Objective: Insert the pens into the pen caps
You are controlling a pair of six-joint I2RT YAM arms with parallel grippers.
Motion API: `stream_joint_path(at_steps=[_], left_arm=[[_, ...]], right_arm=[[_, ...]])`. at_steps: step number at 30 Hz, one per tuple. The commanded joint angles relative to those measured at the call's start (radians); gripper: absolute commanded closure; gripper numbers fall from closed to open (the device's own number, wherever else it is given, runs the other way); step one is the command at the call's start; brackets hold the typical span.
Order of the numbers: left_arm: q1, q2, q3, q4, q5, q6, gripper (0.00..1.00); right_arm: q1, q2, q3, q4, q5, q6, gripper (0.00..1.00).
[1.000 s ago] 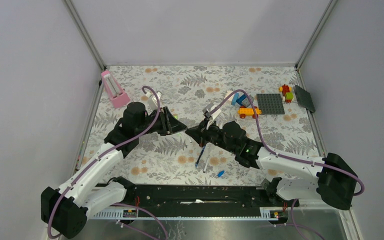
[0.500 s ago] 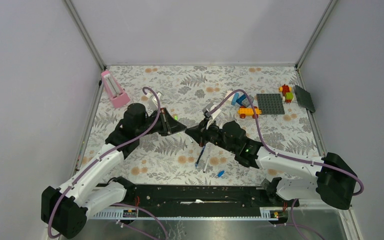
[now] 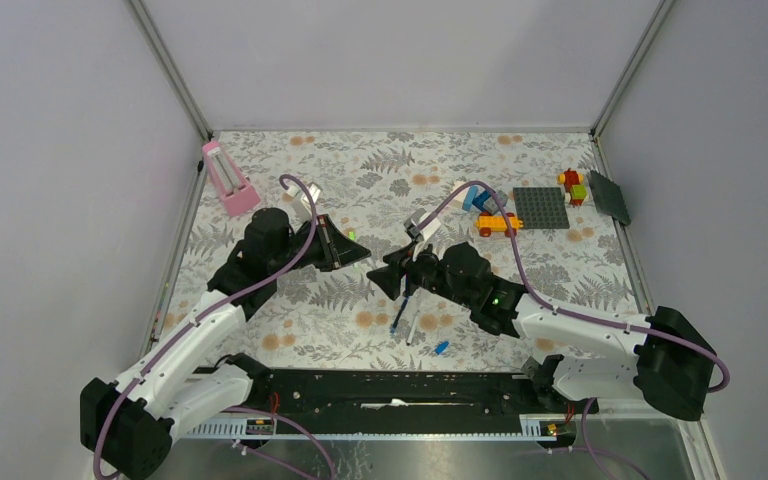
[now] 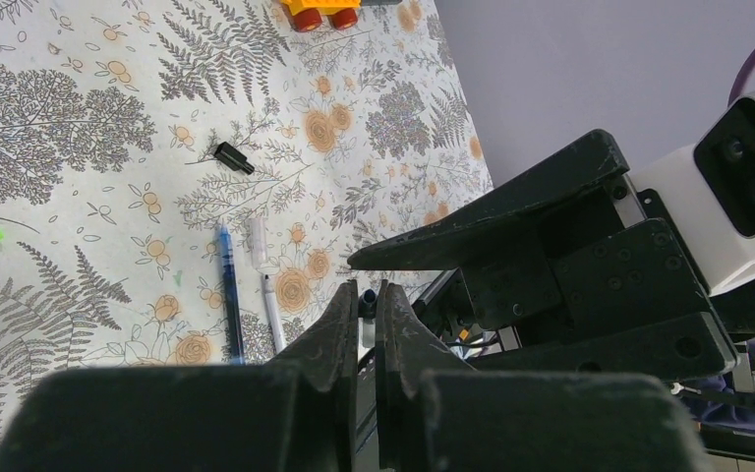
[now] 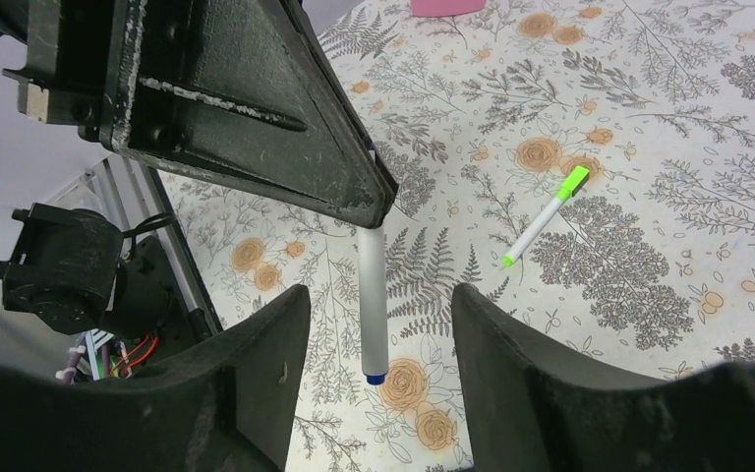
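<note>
White pen (image 5: 373, 305) — upper end hidden inside left gripper (image 5: 379, 207)

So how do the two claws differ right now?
The left gripper is shut on a white pen; the right gripper is open and grips nothing. The left is pinched tight; the right spreads wide, either side of that pen. Both are black and two-fingered.

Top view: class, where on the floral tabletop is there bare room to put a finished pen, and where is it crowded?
Free: the back strip between the pink plastic stand and the blue toy bricks; the patch between the grey baseplate and the right arm. Crowded: the centre, around the loose pens.
</note>
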Motion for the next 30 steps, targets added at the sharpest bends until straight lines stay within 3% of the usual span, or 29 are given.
stream_joint_path(at_steps=[1,7,19,22,24,28,30], left_arm=[[-0.001,-0.017,0.028,0.031,-0.021,-0.002,1.00],[-0.001,-0.031,0.023,0.026,-0.021,0.000,1.00],[-0.001,-0.051,0.004,0.035,-0.027,-0.011,1.00],[-0.001,-0.051,0.000,0.035,-0.027,-0.012,1.00],[-0.001,-0.052,-0.002,0.034,-0.029,-0.013,1.00],[-0.001,-0.055,-0.005,0.030,-0.038,-0.012,1.00],[-0.001,-0.055,0.001,0.012,-0.048,-0.004,0.88]], right_arm=[[-0.001,-0.001,0.043,0.006,-0.001,-0.001,0.40],[-0.001,0.040,0.069,0.003,0.015,0.009,0.44],[0.000,0.073,0.088,0.000,-0.007,0.017,0.70],[-0.001,0.073,0.089,0.003,-0.008,0.017,0.84],[-0.001,0.073,0.088,0.006,-0.008,0.019,0.99],[-0.001,0.067,0.077,0.017,0.009,0.021,1.00],[0.000,0.056,0.061,0.022,0.059,0.023,1.00]])
